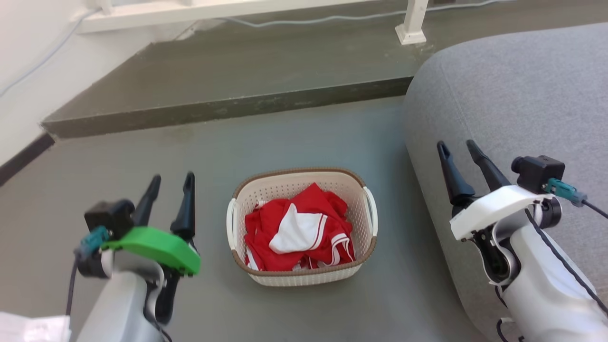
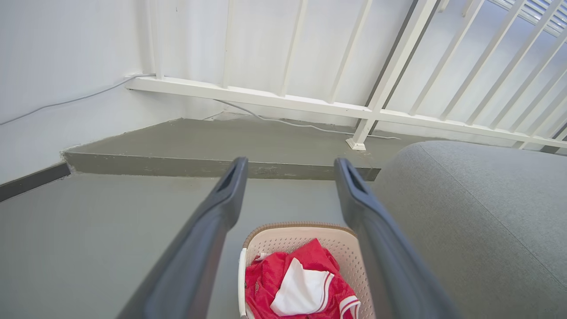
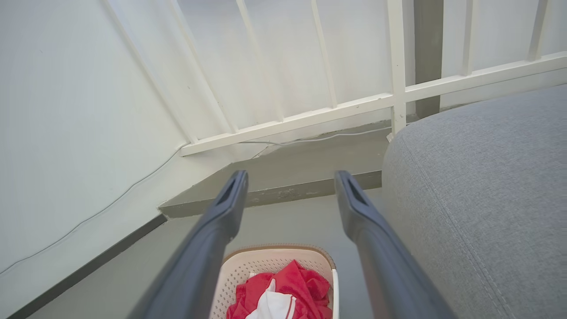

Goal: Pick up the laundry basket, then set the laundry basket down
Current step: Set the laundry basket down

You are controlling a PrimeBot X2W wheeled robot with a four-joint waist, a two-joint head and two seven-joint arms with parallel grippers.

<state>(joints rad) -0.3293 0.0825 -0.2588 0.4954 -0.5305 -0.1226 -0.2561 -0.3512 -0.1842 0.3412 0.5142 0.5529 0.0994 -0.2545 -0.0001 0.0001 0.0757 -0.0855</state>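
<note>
The laundry basket [image 1: 266, 194] stands on the grey floor between my two arms, cream with a brown rim and white side handles, holding red and white clothes [image 1: 299, 230]. To its left my left gripper [image 1: 172, 183] is open and holds nothing. My right gripper [image 1: 460, 152] is open to the basket's right, over the sofa edge, also holding nothing. Both wrist views look down past open fingers: the left gripper [image 2: 288, 170] left of the basket [image 2: 345, 248], the right gripper [image 3: 290, 184] right of the basket [image 3: 234, 274].
A grey sofa [image 1: 517, 99] fills the right side, close to the basket. A raised floor step [image 1: 228, 107] runs across behind the basket. A white railing [image 2: 310, 102] and a cable [image 1: 327, 19] lie beyond it, with a white wall [image 1: 28, 61] at left.
</note>
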